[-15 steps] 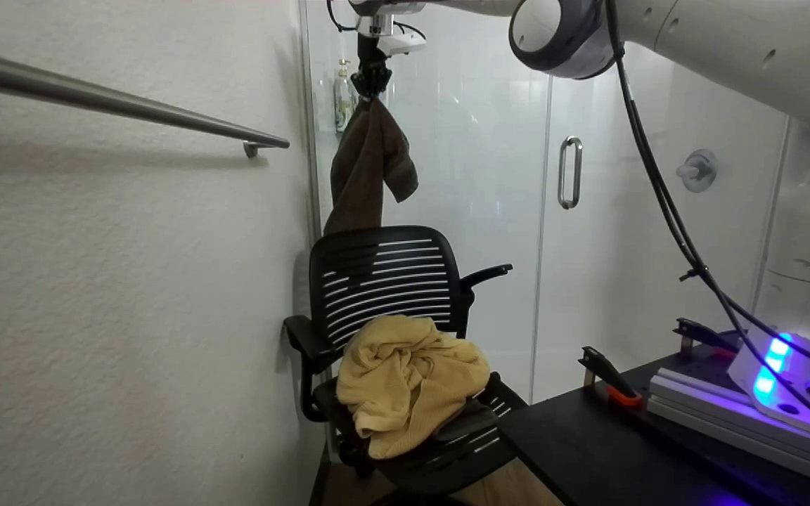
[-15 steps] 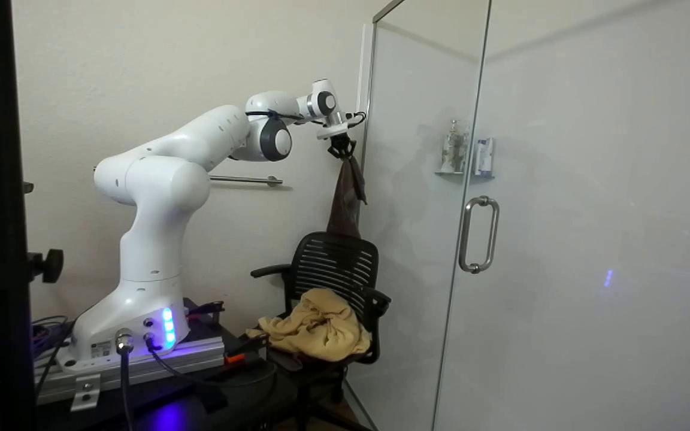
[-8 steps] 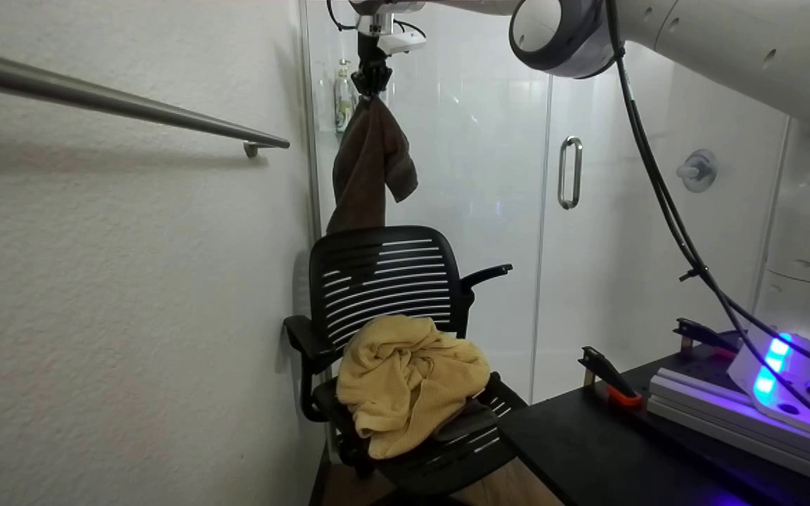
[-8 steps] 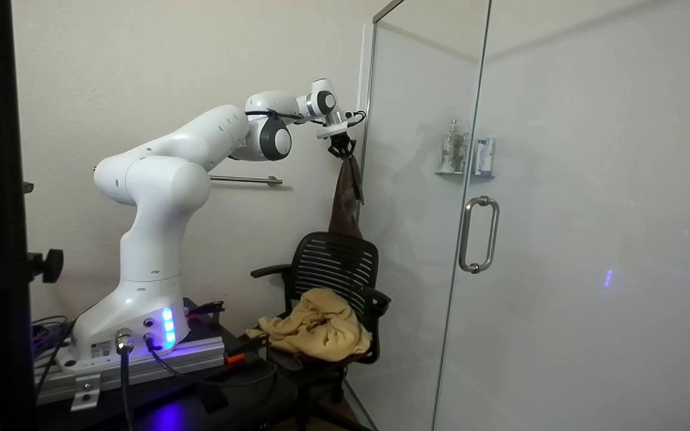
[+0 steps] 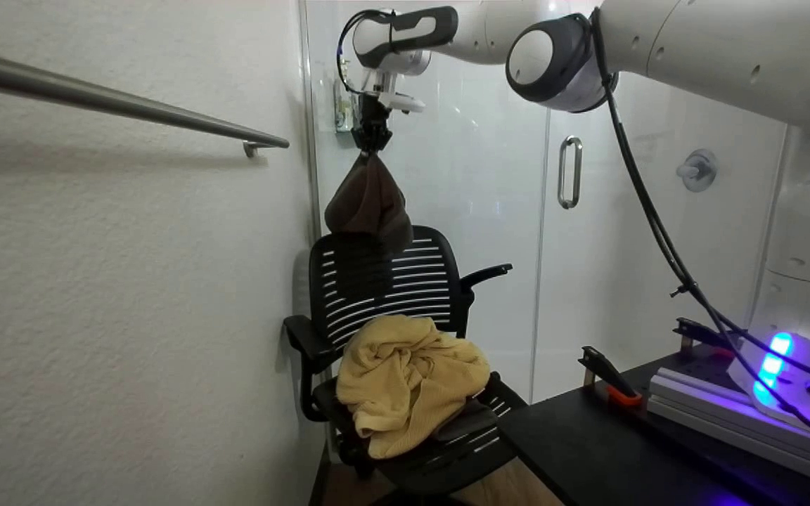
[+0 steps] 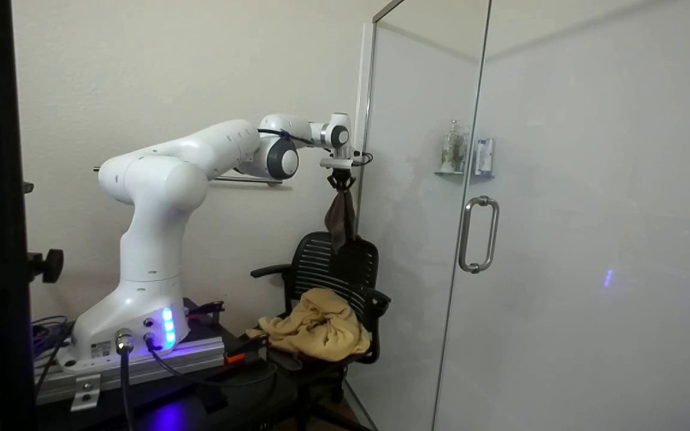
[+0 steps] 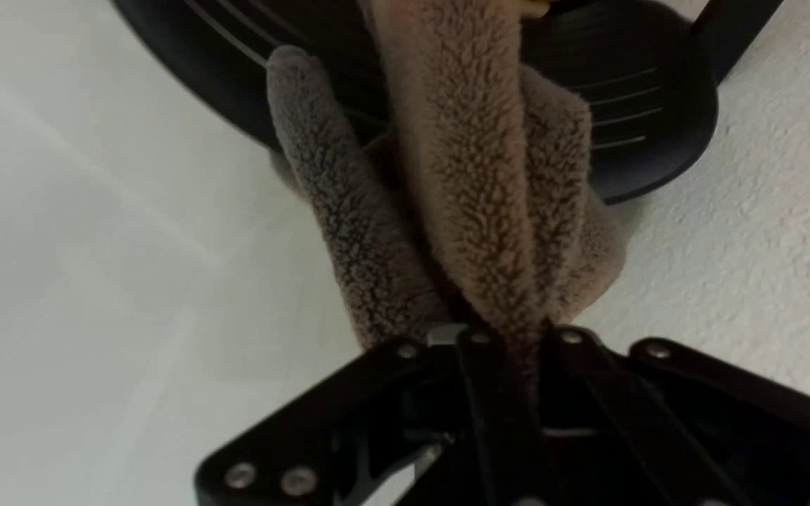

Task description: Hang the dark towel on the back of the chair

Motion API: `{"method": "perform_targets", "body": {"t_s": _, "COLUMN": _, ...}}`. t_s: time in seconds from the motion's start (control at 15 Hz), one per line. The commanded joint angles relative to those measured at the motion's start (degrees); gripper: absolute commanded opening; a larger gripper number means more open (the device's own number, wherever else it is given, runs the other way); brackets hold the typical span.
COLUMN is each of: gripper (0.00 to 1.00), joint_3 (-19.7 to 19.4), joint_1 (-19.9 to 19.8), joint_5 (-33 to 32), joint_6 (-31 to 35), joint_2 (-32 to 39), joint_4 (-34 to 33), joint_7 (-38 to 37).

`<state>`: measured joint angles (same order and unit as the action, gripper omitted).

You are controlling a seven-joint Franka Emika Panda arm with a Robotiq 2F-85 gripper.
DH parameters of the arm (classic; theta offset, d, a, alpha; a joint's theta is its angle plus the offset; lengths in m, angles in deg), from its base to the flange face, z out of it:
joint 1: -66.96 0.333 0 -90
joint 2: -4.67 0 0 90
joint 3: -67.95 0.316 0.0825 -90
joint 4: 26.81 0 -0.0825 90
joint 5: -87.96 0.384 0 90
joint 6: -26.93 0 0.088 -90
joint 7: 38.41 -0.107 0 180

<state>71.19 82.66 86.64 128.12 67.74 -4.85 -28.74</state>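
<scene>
The dark towel (image 5: 368, 197) hangs bunched from my gripper (image 5: 370, 149), which is shut on its upper end. In both exterior views the gripper stands a short way above the top edge of the chair (image 6: 308, 257). One fold of the towel (image 6: 339, 218) overlaps the front of the backrest top, while darkened slats show more cloth behind it. From the wrist view, the towel (image 7: 475, 161) fans out from between the fingers (image 7: 479, 351), over the chair's black backrest (image 7: 630, 140). The towel's lower end is hidden behind the backrest.
A mustard-yellow cloth (image 5: 412, 383) lies heaped on the seat, with a dark item (image 5: 468, 420) partly under it. The wall with a metal towel bar (image 5: 131, 105) is close on one side, the glass shower door (image 6: 417, 239) on another. A black table (image 5: 609, 450) borders the seat.
My gripper has come down with the towel, closer to the backrest top. A towel fold that hung above the backrest now overlaps its front, and more slats are darkened.
</scene>
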Motion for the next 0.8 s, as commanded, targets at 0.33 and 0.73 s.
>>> {"method": "perform_targets", "body": {"t_s": 0.33, "gripper": 0.03, "joint_3": 4.89, "joint_1": 0.15, "joint_5": 7.15, "joint_6": -12.6, "joint_2": 7.62, "joint_4": -3.0, "joint_7": -8.75}}
{"method": "perform_targets", "body": {"t_s": 0.73, "gripper": 0.57, "joint_3": 5.76, "joint_1": -1.24, "joint_5": 9.84, "joint_6": -11.32, "joint_2": 8.23, "joint_4": -1.31, "joint_7": -14.01}}
